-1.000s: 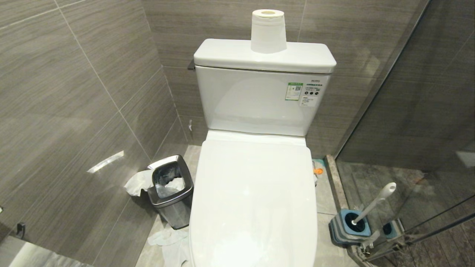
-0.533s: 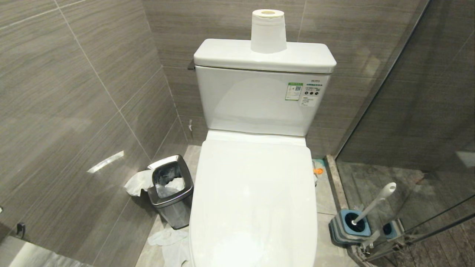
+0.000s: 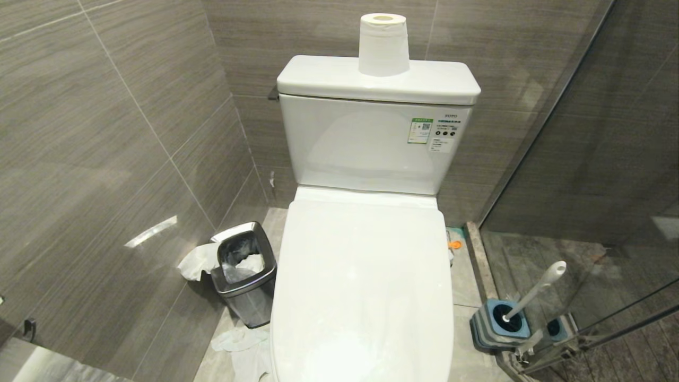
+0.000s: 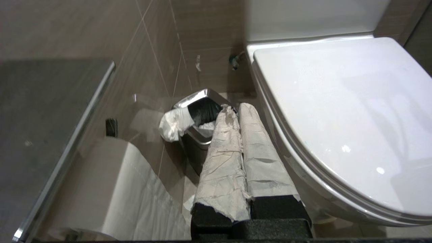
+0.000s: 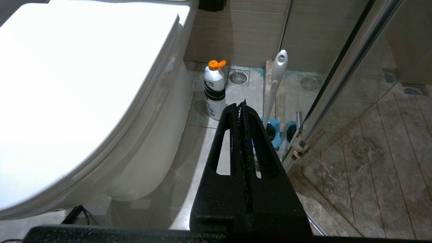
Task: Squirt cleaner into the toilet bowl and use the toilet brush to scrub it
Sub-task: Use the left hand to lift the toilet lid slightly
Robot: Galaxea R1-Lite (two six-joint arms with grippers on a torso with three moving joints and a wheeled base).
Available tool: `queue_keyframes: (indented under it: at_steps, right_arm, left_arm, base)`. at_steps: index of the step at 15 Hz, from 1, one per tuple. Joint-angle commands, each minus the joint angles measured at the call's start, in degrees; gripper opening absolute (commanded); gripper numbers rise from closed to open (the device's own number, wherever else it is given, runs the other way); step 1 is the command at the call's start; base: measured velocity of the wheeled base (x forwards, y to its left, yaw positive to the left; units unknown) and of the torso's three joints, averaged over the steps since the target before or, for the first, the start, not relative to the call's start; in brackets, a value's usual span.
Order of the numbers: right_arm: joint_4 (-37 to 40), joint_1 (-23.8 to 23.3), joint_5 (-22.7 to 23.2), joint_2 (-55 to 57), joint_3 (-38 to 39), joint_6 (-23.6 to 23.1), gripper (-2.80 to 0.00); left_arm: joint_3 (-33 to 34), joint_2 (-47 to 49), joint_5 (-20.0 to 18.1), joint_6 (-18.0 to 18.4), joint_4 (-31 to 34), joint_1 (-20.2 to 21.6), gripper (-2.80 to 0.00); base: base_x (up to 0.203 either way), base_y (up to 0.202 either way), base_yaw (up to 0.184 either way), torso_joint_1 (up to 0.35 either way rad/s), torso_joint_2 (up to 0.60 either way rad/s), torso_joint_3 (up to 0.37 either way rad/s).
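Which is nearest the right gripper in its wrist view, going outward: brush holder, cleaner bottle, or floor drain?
From the right gripper:
1. Brush holder, on the floor just past its tips, by the glass door.
2. Cleaner bottle, standing beside the toilet's base.
3. Floor drain, beyond the bottle near the wall.

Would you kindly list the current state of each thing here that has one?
toilet lid: closed over the bowl
toilet brush: standing tilted in its holder
cleaner bottle: upright, orange cap flipped open
waste bin: open, paper inside
left gripper: shut, empty
right gripper: shut, empty
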Motion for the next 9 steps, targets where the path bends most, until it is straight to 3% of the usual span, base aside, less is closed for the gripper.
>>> queue_keyframes:
  at_steps: [1, 9]
  right_arm:
    - [-0.01, 0.01, -0.02, 0.02, -0.04, -0.01, -2.8]
    - [-0.01, 0.01, -0.02, 0.02, 0.05, -0.01, -2.8]
  left_arm:
    - [-4.2, 1.45, -1.71, 0.99, 1.77, 0.02, -2.8]
    - [-14.63, 16.61, -2.93, 3.63, 4.04, 1.24, -2.8]
  base:
    - [0.0, 0.0, 0.0, 0.0, 0.0, 0.0]
    - [0.0, 0.0, 0.0, 0.0, 0.0, 0.0]
